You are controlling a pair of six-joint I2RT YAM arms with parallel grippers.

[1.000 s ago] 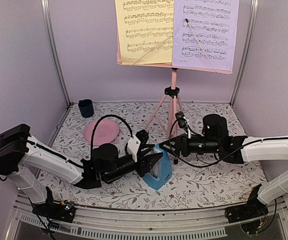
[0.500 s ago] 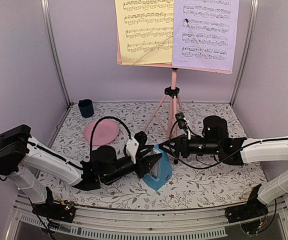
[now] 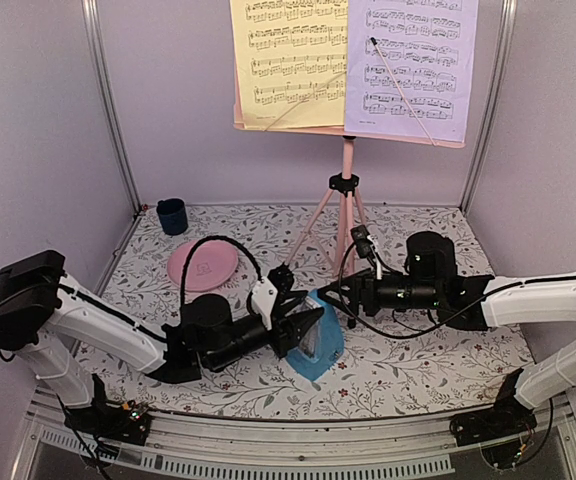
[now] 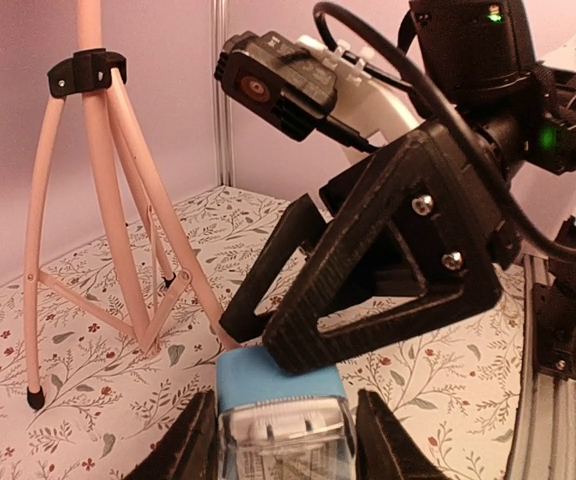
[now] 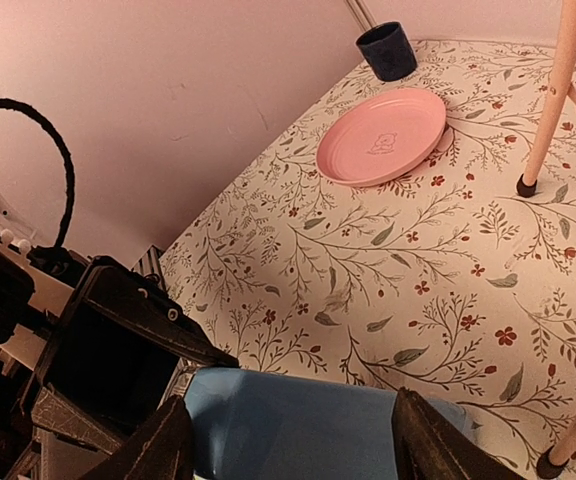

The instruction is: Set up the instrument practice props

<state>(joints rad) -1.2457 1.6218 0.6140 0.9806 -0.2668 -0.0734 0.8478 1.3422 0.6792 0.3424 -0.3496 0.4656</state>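
The small blue metronome (image 3: 318,345) lies tilted low over the mat, at the centre front. My left gripper (image 3: 306,325) is shut on its sides; in the left wrist view (image 4: 286,440) its clear face and blue top (image 4: 268,378) sit between the fingers. My right gripper (image 3: 330,293) is open and straddles the metronome's blue body (image 5: 308,425) from the other side, fingers apart. The pink tripod stand (image 3: 346,200) stands at the back. It carries the yellow sheet (image 3: 288,60) and the lavender sheet (image 3: 408,65).
A round pink plate (image 3: 201,266) lies on the mat at the left, and a small dark blue cup (image 3: 172,215) stands in the back left corner. The stand's legs (image 4: 118,180) spread just behind the grippers. Walls close in on three sides.
My right gripper has opened a little wider around the metronome's top. My left gripper has kept hold and shifted slightly.
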